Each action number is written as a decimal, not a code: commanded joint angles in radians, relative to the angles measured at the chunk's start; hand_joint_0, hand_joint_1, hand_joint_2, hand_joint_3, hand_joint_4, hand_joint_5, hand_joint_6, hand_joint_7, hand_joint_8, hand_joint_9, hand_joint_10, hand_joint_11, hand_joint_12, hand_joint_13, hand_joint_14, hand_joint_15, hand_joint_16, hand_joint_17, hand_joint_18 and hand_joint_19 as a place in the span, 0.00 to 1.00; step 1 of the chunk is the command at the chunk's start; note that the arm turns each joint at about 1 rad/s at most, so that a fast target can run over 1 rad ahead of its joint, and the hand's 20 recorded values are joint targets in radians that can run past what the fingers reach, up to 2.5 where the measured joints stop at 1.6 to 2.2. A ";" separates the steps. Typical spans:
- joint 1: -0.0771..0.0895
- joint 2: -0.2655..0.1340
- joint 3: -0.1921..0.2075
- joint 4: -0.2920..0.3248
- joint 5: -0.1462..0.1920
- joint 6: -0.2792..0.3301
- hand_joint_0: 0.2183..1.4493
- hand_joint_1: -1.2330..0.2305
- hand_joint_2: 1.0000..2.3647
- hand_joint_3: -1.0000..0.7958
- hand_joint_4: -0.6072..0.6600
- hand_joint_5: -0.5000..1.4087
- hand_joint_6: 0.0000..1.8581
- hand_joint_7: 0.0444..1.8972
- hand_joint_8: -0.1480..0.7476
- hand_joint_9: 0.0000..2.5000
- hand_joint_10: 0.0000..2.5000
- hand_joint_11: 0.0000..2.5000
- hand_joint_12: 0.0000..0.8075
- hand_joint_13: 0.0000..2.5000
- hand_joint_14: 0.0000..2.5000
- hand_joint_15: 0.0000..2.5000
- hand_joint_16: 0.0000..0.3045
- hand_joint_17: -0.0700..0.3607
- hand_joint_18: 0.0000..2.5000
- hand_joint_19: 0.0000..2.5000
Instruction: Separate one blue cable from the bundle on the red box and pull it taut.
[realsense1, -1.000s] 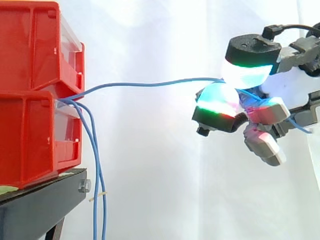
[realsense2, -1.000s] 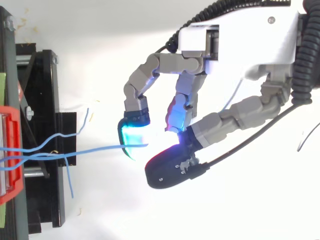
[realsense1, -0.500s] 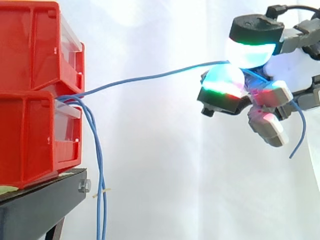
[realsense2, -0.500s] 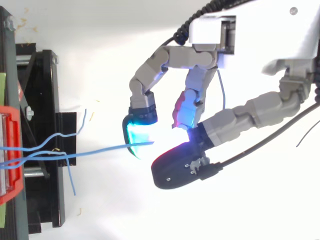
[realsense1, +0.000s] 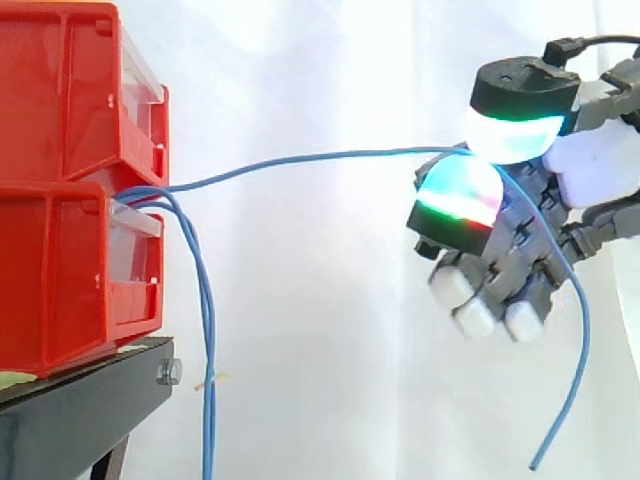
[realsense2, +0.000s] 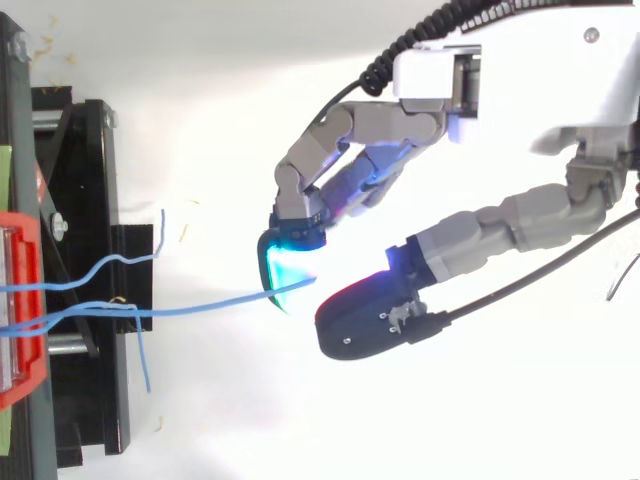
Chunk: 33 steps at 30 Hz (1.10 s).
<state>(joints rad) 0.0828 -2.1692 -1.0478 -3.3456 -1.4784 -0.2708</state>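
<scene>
A black stand (realsense1: 80, 405) stood at the left, its top edge sloping slightly and a silver bolt (realsense1: 168, 373) set in its front corner. A pale green strip (realsense1: 14, 379) lay along its top at the far left. Behind everything hung a white curtain (realsense1: 320, 320), lightly folded. From above, the white floor (realsense2: 250, 420) near the stand's frame carried a few tan scraps (realsense2: 45, 44), one more (realsense2: 160, 424) lying lower down beside the frame.
</scene>
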 joint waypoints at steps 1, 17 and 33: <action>0.000 0.000 -0.031 0.060 0.000 -0.001 0.27 0.39 0.13 0.41 0.47 0.26 0.46 0.45 0.46 0.23 0.00 0.00 0.55 0.21 0.00 0.06 0.22 0.51 0.20 0.09; 0.003 -0.001 -0.044 0.170 -0.003 -0.004 0.30 0.37 0.02 0.42 0.47 0.25 0.47 0.43 0.45 0.21 0.00 0.00 0.55 0.20 0.00 0.07 0.22 0.52 0.17 0.10; 0.003 -0.001 -0.044 0.170 0.000 -0.005 0.31 0.37 0.00 0.43 0.50 0.25 0.47 0.43 0.47 0.25 0.00 0.01 0.56 0.23 0.00 0.09 0.22 0.52 0.19 0.11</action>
<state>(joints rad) 0.0859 -2.1705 -1.0922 -3.1754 -1.4786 -0.2761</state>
